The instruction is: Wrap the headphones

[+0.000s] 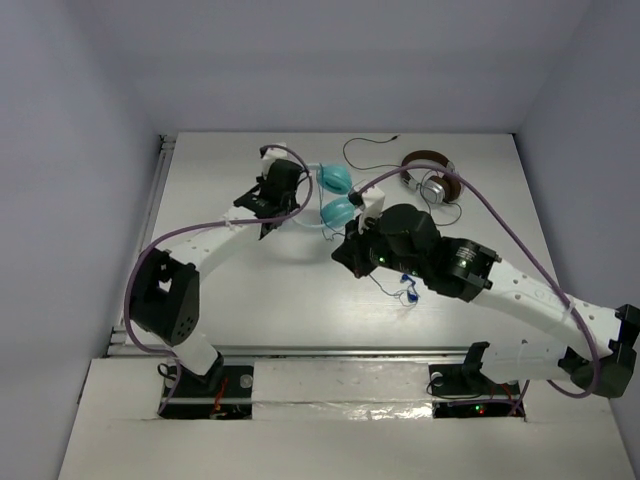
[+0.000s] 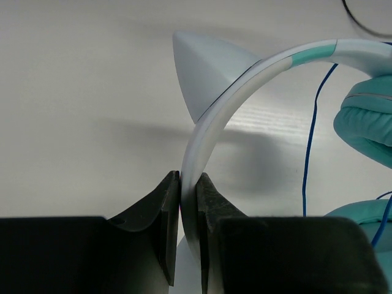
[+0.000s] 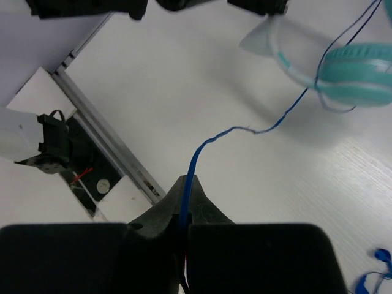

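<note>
Top external: headphones [image 1: 337, 193] lie toward the table's [image 1: 260, 305] 12 o'clock.
Left gripper [image 2: 188, 184] clamps the stiff, slick headband [image 2: 210, 116]; right gripper [image 3: 185, 193] pinches the limp, thin cable [image 3: 236, 128], which probably needs gentle tension.

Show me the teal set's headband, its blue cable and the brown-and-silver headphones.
headband [image 2: 208, 119]: left wrist view, on the pale lower stretch of the arc.
blue cable [image 3: 193, 160]: right wrist view, on the stretch nearest the camera.
brown-and-silver headphones [image 1: 436, 186]: top external view, on the silver earcup.
</note>
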Robot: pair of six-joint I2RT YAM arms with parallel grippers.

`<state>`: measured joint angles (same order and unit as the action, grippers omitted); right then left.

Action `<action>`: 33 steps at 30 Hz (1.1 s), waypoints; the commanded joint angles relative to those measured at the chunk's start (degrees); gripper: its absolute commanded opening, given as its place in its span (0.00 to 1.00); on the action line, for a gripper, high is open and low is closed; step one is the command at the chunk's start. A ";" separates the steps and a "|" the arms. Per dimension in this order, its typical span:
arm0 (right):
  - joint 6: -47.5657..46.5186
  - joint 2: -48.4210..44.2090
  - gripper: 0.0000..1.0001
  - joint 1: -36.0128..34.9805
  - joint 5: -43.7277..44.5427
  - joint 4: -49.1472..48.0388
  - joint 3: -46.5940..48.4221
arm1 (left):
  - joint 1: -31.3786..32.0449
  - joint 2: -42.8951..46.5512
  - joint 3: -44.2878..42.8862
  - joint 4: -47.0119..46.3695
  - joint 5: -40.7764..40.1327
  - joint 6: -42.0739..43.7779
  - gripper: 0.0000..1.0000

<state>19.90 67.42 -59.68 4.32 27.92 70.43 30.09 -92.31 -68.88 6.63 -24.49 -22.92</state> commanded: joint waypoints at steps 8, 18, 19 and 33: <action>-5.84 2.89 0.00 -0.35 10.88 5.04 6.56 | 8.85 1.96 4.01 -1.62 3.39 0.77 0.00; -6.72 6.15 0.00 5.53 15.11 2.23 4.19 | 9.38 6.53 9.55 2.06 12.62 1.56 0.00; -6.72 6.41 0.00 6.93 15.02 1.70 4.10 | 9.38 7.23 10.69 2.33 14.02 1.82 0.00; -9.09 10.72 0.00 18.98 15.46 -4.71 5.33 | 10.52 10.48 13.16 7.26 22.38 8.41 0.00</action>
<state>12.16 77.78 -42.57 18.55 28.05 74.48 40.18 -86.21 -55.83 15.09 -5.69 -16.16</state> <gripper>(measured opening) 0.010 0.099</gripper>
